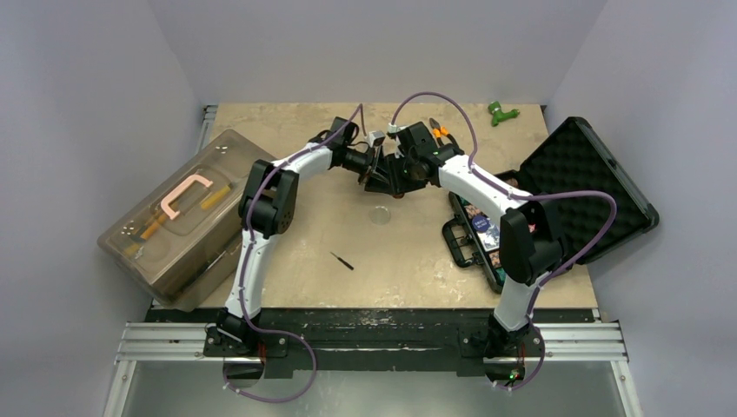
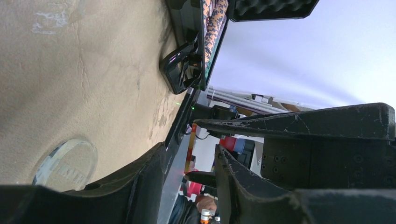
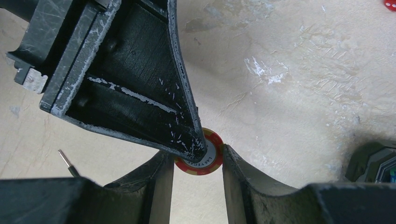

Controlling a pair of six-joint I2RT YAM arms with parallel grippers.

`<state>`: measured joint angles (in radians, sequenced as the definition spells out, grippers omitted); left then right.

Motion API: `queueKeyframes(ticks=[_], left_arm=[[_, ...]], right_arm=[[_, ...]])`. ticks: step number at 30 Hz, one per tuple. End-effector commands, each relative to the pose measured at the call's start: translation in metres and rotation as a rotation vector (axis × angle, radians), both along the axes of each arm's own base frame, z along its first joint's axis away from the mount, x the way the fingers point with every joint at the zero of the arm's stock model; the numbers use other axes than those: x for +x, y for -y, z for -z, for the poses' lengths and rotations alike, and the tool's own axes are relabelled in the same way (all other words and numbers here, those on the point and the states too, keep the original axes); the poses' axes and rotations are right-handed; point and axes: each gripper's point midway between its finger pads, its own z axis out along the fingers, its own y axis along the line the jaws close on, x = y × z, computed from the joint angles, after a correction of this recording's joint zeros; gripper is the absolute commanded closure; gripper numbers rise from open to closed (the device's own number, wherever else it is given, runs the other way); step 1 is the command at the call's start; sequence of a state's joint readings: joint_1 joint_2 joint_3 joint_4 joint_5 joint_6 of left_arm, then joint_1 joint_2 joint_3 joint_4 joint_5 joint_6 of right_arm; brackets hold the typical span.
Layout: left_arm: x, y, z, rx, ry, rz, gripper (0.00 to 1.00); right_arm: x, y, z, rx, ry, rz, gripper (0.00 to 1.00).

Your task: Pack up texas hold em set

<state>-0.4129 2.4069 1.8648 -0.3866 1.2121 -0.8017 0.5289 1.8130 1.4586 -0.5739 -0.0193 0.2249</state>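
Closest to the right wrist camera, the right end effector (image 3: 197, 155) pinches a red poker chip (image 3: 205, 162) by its rim, low at the frame's centre. The left end effector (image 2: 189, 149) meets it with jaws parted, one of its fingers (image 3: 140, 93) lying over the chip's face; whether they touch is unclear. The open black case (image 1: 578, 169) sits at the counter's (image 1: 408, 261) right edge.

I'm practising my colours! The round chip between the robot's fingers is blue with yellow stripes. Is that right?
Not quite. The chip is red with yellow stripes, not blue. The right wrist view shows it sitting between the fingertips of the right gripper.
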Motion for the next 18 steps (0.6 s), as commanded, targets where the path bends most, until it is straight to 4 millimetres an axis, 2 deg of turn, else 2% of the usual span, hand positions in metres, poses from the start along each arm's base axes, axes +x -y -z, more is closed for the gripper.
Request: queueKeyframes(ticks=[1,18], left_arm=[[-0.0083,0.0067,-0.0149,-0.063,0.031,0.052,0.6],[-0.0179,0.0097,-0.0121,-0.076,0.028,0.082,0.76]], right_arm=[[0.0154,-0.008,-0.0186,0.03,0.058,-0.014,0.8],[0.0183,-0.0093,-0.0174,0.024,0.059,-0.017,0.8]])
